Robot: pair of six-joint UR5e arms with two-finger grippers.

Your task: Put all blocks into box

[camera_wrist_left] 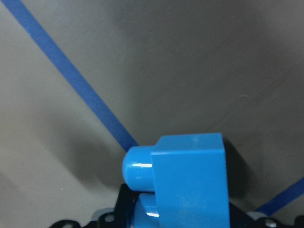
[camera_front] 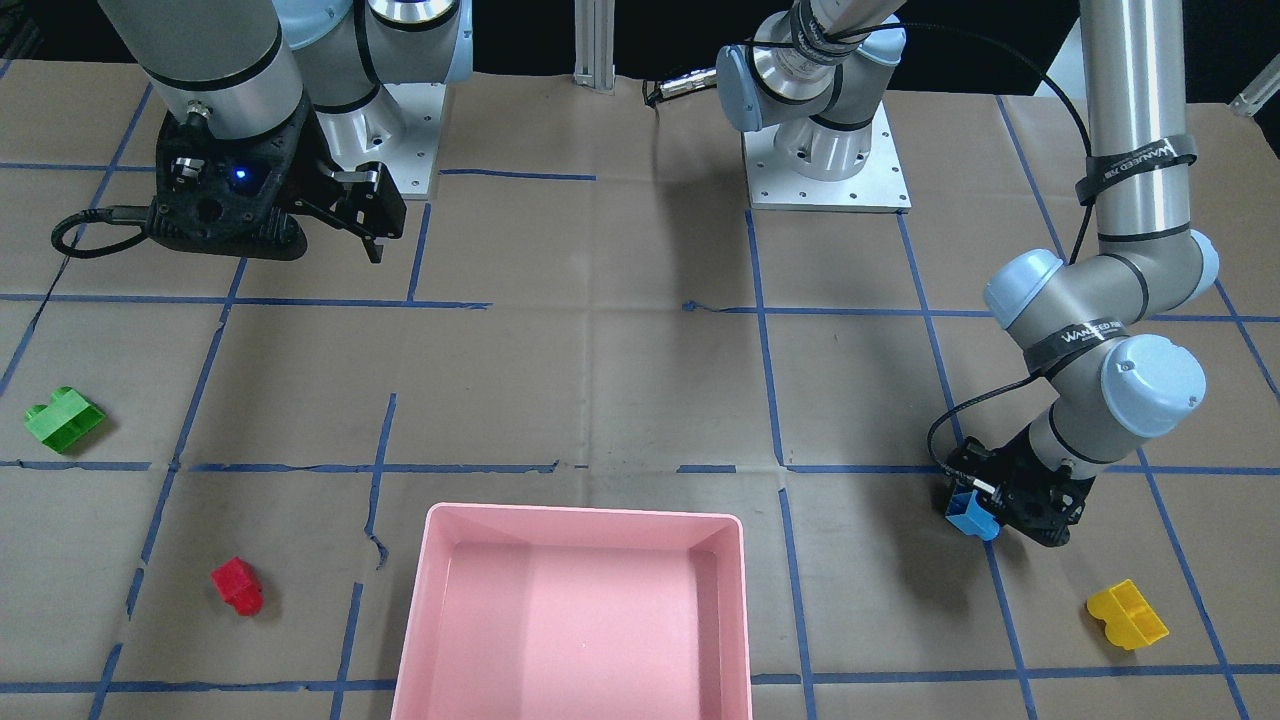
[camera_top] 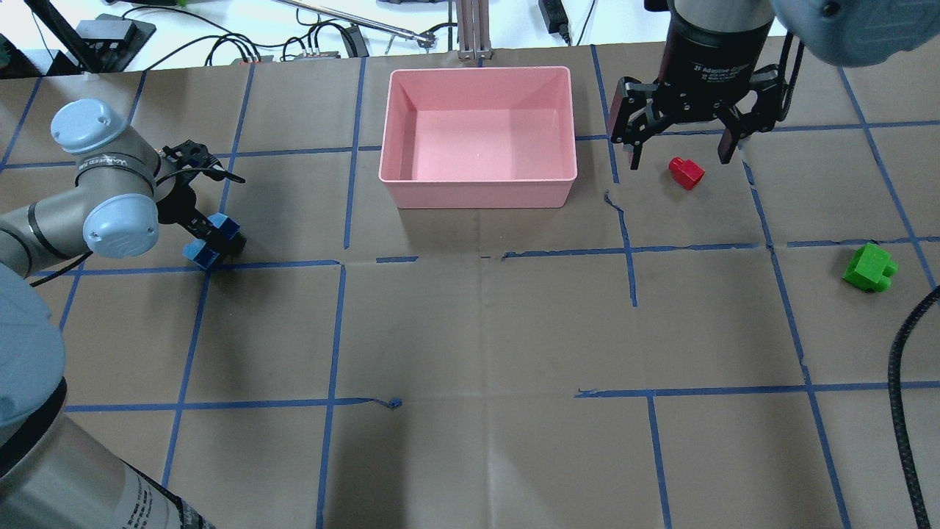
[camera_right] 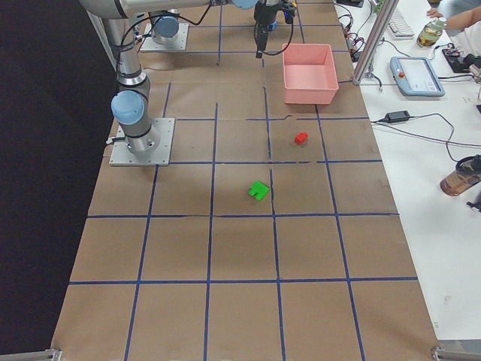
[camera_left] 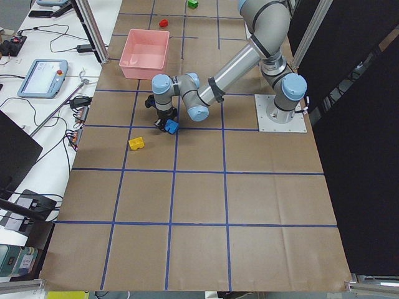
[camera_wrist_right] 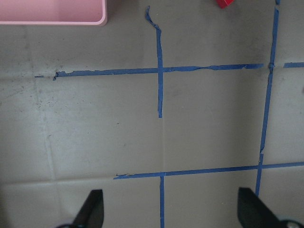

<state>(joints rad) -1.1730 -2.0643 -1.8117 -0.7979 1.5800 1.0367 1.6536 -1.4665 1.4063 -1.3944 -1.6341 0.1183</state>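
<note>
My left gripper [camera_front: 985, 508] is shut on the light blue block [camera_front: 971, 516], low over the table by a tape crossing; they also show in the overhead view [camera_top: 214, 241] and the block shows low in the left wrist view [camera_wrist_left: 187, 183]. The yellow block [camera_front: 1127, 614] lies close by. My right gripper [camera_top: 679, 153] is open and empty, held high; the red block [camera_top: 686, 173] lies on the table ahead of it. The green block [camera_top: 869, 268] lies further right. The pink box [camera_top: 477, 192] stands empty at the far middle, its corner in the right wrist view [camera_wrist_right: 52, 12].
Brown paper with blue tape lines covers the table. The arms' base plates [camera_front: 825, 165] stand at the robot's side. A black cable [camera_top: 907, 411] hangs at the overhead view's right edge. A teach pendant [camera_right: 418, 76] and bottles lie beyond the table's far edge.
</note>
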